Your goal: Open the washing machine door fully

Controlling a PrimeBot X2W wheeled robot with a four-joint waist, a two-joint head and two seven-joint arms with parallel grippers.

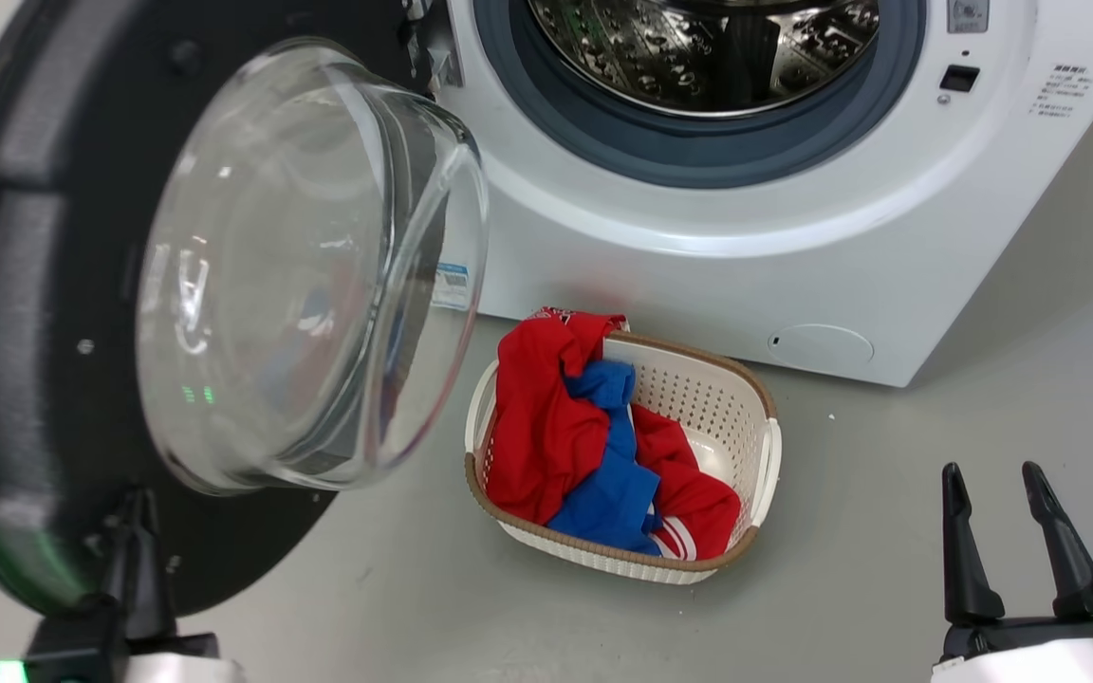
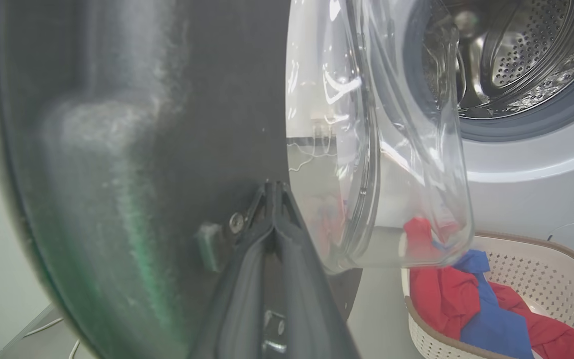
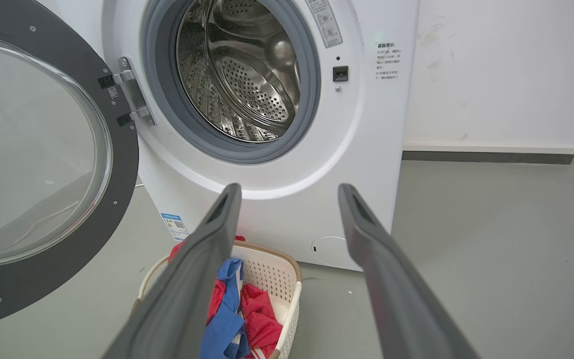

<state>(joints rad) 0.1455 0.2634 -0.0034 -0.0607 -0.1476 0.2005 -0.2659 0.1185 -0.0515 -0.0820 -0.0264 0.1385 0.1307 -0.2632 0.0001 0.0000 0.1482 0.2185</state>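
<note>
Head view gives me the washing machine door (image 1: 34, 285) swung out on its hinge to the left of the white machine (image 1: 698, 275), its inner face and bulging glass bowl (image 1: 309, 266) turned toward the camera and the steel drum mouth (image 1: 708, 47) uncovered. My left end effector (image 1: 136, 503) sits at the door's lower part. In the left wrist view its 2 fingers (image 2: 237, 289) are pressed together with no gap, tips (image 2: 272, 187) touching the black inner face (image 2: 167, 124) beside a small screw and just left of the glass. My right end effector (image 1: 1021, 531) hangs at the lower right, well apart from the door, jaws spread wide and holding nothing; the right wrist view looks between them (image 3: 289, 192) at the machine front. A white basket (image 1: 765, 446) of red and blue clothes (image 1: 546, 427) stands on the grey floor (image 1: 888, 569) just before the machine.
</note>
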